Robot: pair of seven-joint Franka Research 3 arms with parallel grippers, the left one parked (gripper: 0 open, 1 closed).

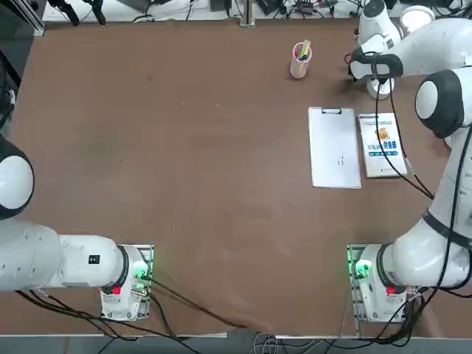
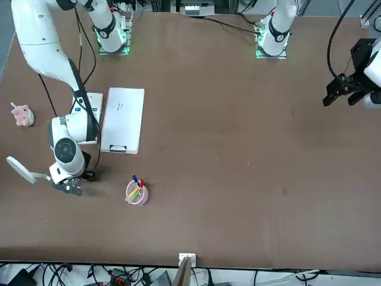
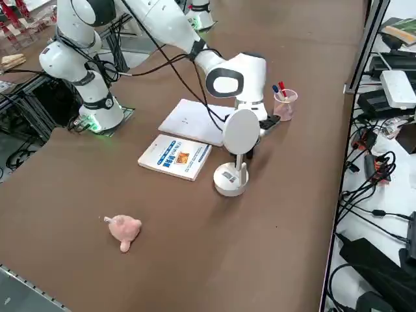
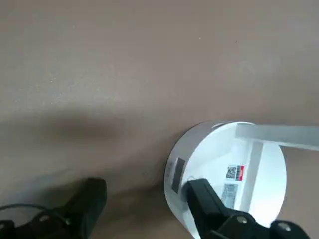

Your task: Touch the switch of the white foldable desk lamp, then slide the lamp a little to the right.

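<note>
My right gripper (image 4: pixel 144 209) hangs wide open, empty, straddling the rim of the small white foldable desk lamp (image 4: pixel 232 172) at top right of the brown worktop (image 1: pixel 184 184); one finger seems over its disc base.

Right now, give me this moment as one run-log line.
right claw: open, low at lamp base | white foldable desk lamp: upright on table | one finger over base disc | contact: cannot tell

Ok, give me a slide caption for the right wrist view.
Open right gripper low over the lamp base, one finger above the disc.
</note>
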